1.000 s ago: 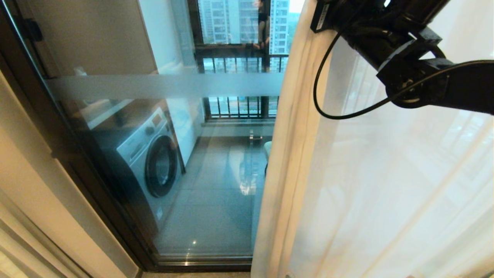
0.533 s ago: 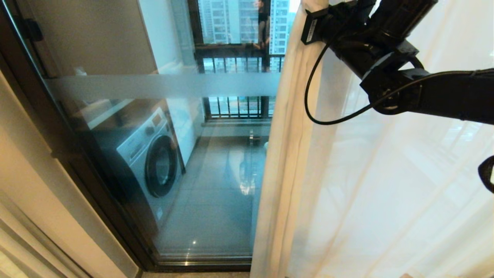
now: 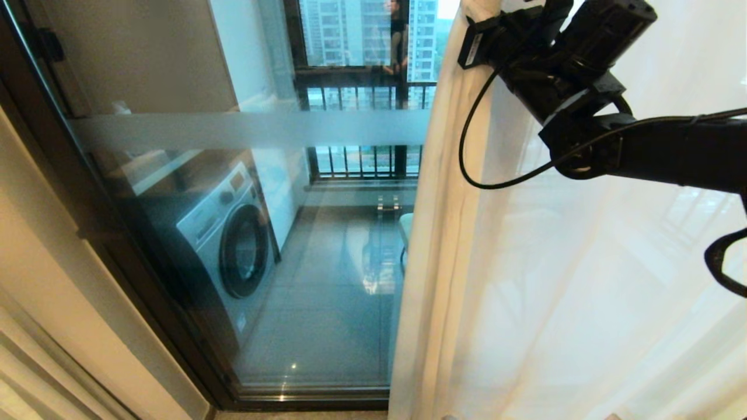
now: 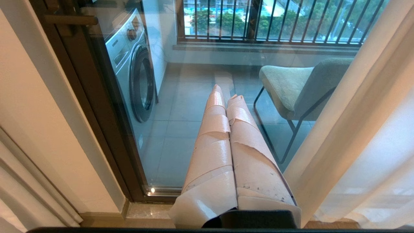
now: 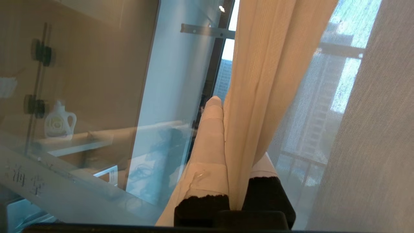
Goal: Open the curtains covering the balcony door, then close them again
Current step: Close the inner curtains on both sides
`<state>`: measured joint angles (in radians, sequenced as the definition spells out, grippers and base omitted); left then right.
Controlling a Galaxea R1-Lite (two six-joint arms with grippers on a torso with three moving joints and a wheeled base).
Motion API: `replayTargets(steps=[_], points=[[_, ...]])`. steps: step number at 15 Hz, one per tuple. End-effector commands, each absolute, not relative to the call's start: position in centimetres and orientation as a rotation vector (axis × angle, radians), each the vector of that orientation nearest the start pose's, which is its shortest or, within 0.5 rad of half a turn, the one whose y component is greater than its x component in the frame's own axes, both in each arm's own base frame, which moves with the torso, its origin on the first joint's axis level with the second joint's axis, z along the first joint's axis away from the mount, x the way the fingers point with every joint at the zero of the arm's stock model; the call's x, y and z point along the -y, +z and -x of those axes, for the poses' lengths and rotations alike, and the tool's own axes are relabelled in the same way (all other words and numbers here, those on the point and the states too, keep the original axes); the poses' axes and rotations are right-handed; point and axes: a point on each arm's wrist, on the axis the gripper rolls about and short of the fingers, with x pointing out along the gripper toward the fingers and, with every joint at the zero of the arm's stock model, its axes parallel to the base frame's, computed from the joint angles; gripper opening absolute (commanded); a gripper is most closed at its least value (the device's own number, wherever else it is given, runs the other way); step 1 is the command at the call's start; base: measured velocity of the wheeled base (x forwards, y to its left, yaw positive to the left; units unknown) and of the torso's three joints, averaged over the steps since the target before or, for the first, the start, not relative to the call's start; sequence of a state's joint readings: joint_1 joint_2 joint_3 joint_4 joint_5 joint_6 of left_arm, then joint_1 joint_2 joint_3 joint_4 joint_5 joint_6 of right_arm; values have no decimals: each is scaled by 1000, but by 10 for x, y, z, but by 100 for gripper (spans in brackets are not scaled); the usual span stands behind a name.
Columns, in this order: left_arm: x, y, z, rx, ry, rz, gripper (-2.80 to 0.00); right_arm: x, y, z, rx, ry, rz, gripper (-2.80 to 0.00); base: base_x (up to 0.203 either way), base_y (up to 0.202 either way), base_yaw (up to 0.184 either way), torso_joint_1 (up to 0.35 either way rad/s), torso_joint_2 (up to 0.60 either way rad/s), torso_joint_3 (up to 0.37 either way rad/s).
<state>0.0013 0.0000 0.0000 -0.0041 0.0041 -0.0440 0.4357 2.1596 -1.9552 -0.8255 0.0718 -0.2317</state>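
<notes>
The cream curtains [image 3: 583, 280] cover the right half of the head view, and their bunched left edge [image 3: 443, 204] hangs down the middle. The balcony door [image 3: 233, 131], glass with a frosted band in a black frame, is uncovered on the left. My right arm [image 3: 560, 76] reaches up to the top of the curtain edge. In the right wrist view the right gripper [image 5: 226, 110] is shut on that fold of curtain [image 5: 252, 97]. One finger [image 5: 210, 142] lies on the glass side, the other is mostly hidden by fabric. My left gripper [image 4: 226, 95] is shut and empty, low before the glass.
Behind the glass stand a washing machine [image 3: 233, 245] at the left and a grey chair [image 4: 291, 84] near the curtain edge. A black railing [image 3: 362, 87] closes the balcony's far side. A beige wall [image 3: 46, 280] flanks the door frame on the left.
My right arm has swung a little left and its wrist has come down a little. The curtain edge swayed left, then back right, ending almost where it was. The left arm has not moved.
</notes>
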Motion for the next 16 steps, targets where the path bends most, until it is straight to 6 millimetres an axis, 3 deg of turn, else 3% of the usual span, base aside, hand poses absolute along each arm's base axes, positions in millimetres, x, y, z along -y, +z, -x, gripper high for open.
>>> replayTargets(steps=[1, 11, 12, 13, 16], points=[[0, 76, 23, 5, 6, 44, -280, -188, 344, -397, 679, 420, 107, -280, 0, 0, 0, 0, 0, 0], [0, 76, 23, 5, 6, 44, -280, -189, 343, -397, 670, 423, 110, -280, 0, 0, 0, 0, 0, 0], [0, 76, 23, 5, 6, 44, -280, -189, 343, -397, 670, 423, 110, -19, 0, 0, 0, 0, 0, 0], [0, 76, 23, 5, 6, 44, -280, -189, 343, -397, 672, 424, 110, 0, 0, 0, 0, 0, 0, 0], [0, 76, 23, 5, 6, 44, -280, -188, 345, -395, 670, 425, 109, 0, 0, 0, 0, 0, 0, 0]])
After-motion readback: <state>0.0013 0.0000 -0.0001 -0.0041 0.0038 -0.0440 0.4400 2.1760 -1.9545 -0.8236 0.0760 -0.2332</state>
